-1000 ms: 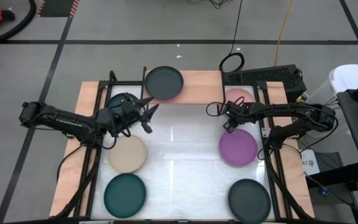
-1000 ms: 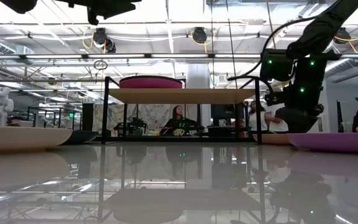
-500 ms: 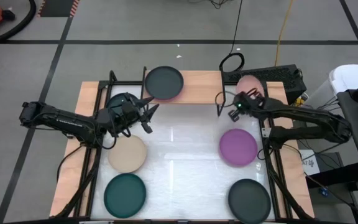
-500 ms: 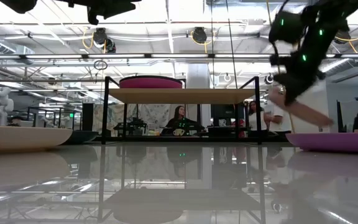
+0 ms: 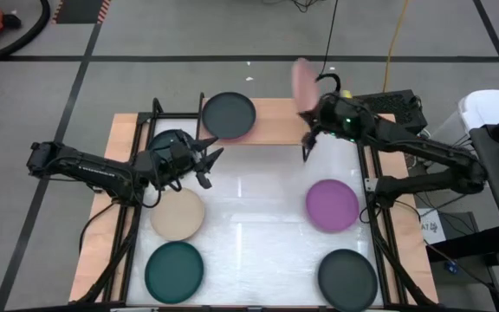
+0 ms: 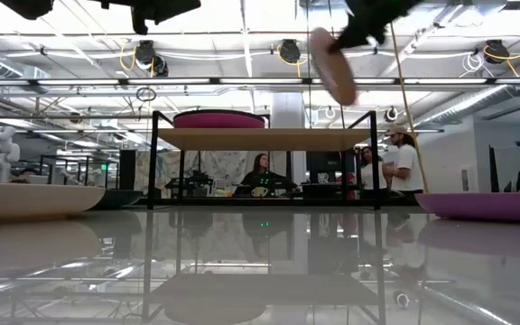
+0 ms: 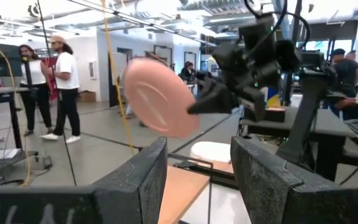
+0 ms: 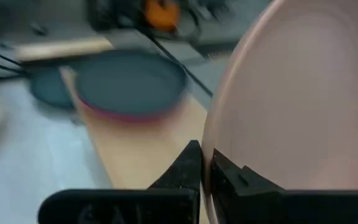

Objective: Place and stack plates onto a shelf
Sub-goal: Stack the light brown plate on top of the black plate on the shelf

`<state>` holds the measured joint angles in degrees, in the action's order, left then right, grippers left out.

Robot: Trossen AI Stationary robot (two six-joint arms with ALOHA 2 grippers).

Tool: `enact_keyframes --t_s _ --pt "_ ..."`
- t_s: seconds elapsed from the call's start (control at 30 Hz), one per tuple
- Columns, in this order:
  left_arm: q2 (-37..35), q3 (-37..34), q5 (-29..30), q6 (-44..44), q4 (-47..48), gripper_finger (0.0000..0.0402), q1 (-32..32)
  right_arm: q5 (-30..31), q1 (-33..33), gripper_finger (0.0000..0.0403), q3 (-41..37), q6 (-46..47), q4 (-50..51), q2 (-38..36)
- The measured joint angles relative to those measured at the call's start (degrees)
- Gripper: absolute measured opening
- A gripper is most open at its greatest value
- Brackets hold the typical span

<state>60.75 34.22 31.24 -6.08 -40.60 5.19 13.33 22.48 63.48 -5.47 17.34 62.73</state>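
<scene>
A pale pink plate (image 5: 303,81) hangs in the air, steeply tipped, over the right end of the shelf (image 5: 275,121), with my right gripper (image 5: 313,102) shut on it. At the shelf's left end a charcoal plate (image 5: 229,114) lies on a hot pink plate (image 6: 219,119). My left gripper (image 5: 206,160) hovers open and empty at the table's left, next to a dark teal plate (image 5: 168,140). Beige (image 5: 177,214), teal (image 5: 174,270), purple (image 5: 332,204) and charcoal (image 5: 347,277) plates lie flat on the table. My right gripper pinches the pale pink plate's rim (image 8: 219,140) between its two fingers (image 8: 188,165), one on each face. The plate is lifted clear and sticks out slanting beyond the gripper's fingertips, nearly on edge, above the shelf's height.
The shelf's black legs (image 6: 154,162) stand at the table's far edge, with bare board (image 8: 142,155) to the right of the stacked plates. Black frame rails (image 5: 379,217) run along both table sides. People (image 6: 404,167) stand in the room beyond.
My right gripper has shut on the pale pink plate at the table's far right. It has lifted the plate up and toward the far edge and the shelf. The plate has tipped from lying flat to nearly on edge.
</scene>
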Motion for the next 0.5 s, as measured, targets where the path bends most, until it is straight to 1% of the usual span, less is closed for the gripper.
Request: enact_keyframes --t_s 0.07,0.13,0.17,0.3,0.4,0.5 --pt "-0.4 0.0 0.2 -2.7 1.0 0.0181 0.9 0.0 -1.0 0.0001 3.7 -1.5 -1.7 4.3" --pt "-3.0 -0.1 2.0 -7.2 3.9 0.0181 2.8 -0.1 -1.4 0.0001 8.0 -2.5 -1.6 9.3" --pt "-4.5 0.0 3.1 -8.1 3.9 0.0181 3.8 -0.1 -1.6 0.0001 10.0 -3.5 -1.4 11.9" --pt "-8.7 0.1 5.4 -8.4 7.4 0.0181 6.2 -0.3 -2.2 0.0001 18.1 -9.2 -1.1 22.2" --pt "-9.9 0.0 5.5 -9.1 11.8 0.0181 7.3 -3.9 -2.3 0.0001 23.6 -12.2 -1.5 28.9" --pt "-10.3 0.0 10.1 -10.1 14.7 0.0181 7.1 -7.4 -2.3 0.0000 27.5 -14.9 -2.6 34.7"
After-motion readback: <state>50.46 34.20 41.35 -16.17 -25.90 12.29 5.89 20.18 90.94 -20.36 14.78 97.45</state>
